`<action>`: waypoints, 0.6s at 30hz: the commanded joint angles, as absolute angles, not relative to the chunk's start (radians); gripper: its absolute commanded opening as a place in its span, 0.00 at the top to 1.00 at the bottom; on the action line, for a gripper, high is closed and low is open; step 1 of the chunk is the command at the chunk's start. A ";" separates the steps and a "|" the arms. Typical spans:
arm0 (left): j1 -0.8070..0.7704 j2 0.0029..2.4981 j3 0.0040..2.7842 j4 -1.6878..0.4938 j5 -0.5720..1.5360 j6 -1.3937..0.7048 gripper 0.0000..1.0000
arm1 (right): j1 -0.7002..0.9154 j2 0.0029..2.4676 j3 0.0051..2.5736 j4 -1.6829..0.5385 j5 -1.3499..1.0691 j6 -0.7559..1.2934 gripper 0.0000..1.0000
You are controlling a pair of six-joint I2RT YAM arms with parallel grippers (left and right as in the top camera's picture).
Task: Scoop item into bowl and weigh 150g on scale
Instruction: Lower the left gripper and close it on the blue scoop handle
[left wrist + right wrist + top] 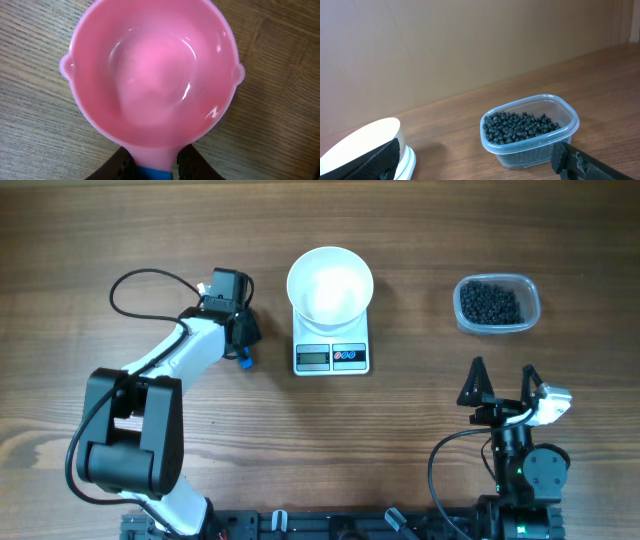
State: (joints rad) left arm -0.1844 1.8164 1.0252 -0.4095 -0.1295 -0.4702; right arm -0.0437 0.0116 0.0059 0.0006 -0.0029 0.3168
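Beads [520, 127], tiny, round and black, lie heaped in a clear rounded plastic tub [570, 131] on the wooden surface [400, 440]. The tub stands well apart to the right of the small white rectangular scale [332, 357], which carries the round glossy white bowl [330, 285]. Right pincer [502, 367] stands wide open and empty, near the tub. Left pincer [155, 162] fingers [195, 167] flank the blue handle [155, 174] of an empty pink plastic scoop [152, 75]; whether they clamp it cannot be told.

You have the empty white bowl [330, 284] sitting on the scale [331, 357], black beads [490, 303] heaped in a tub [534, 290] well to its right.
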 commanded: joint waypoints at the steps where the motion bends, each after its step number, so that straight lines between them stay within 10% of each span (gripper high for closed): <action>1: -0.186 1.829 1.017 -0.404 -0.124 -0.479 0.68 | -0.042 0.005 0.006 0.006 0.000 0.322 0.00; 18: -0.212 1.829 0.980 -0.369 -0.125 -0.425 0.67 | -0.042 0.005 0.006 0.006 0.000 0.322 0.00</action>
State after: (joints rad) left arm -0.2104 1.8164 0.9894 -0.3798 -0.1295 -0.4686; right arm -0.0437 0.0116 0.0059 0.0006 -0.0029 0.3168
